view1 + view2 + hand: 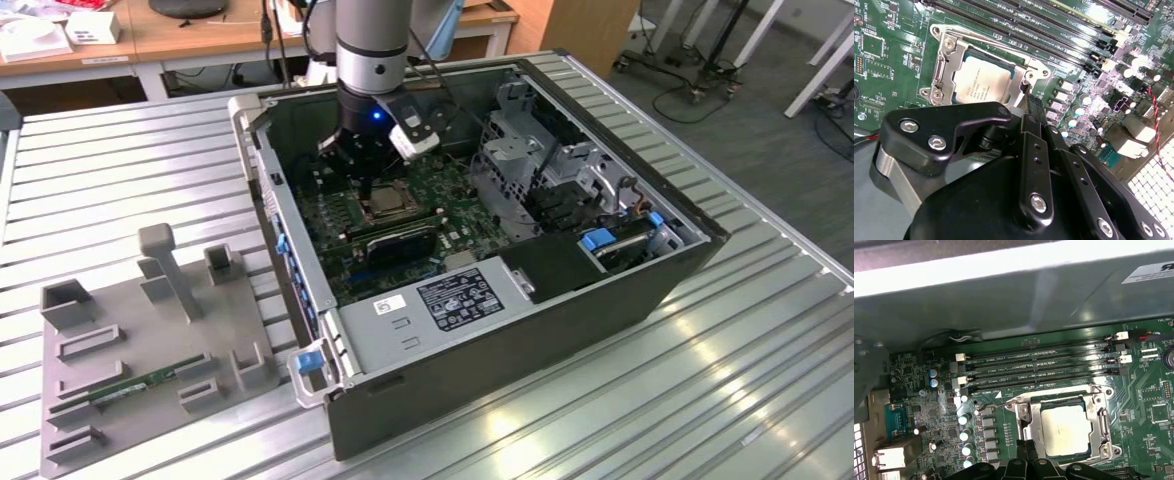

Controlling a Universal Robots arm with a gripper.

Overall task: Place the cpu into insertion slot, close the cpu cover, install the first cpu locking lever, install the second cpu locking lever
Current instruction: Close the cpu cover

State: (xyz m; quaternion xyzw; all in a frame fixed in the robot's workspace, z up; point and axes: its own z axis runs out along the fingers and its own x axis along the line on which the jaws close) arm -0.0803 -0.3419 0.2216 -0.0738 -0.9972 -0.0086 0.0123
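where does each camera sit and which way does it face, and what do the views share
Exterior view: off the arm, up high, looking down at the table and into the open computer case; the arm and gripper show.
First wrist view: on the arm, looking past the gripper at the cpu and the memory slots beyond.
Second wrist view: on the arm, looking over the gripper's black body at the cpu and memory slots.
Shared: all three show the cpu with the gripper close to it.

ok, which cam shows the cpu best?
First wrist view: the cpu sits whole and nearly face-on inside the cpu cover. In the second wrist view the gripper hides one edge of it. In the exterior view it is a small patch by the gripper.
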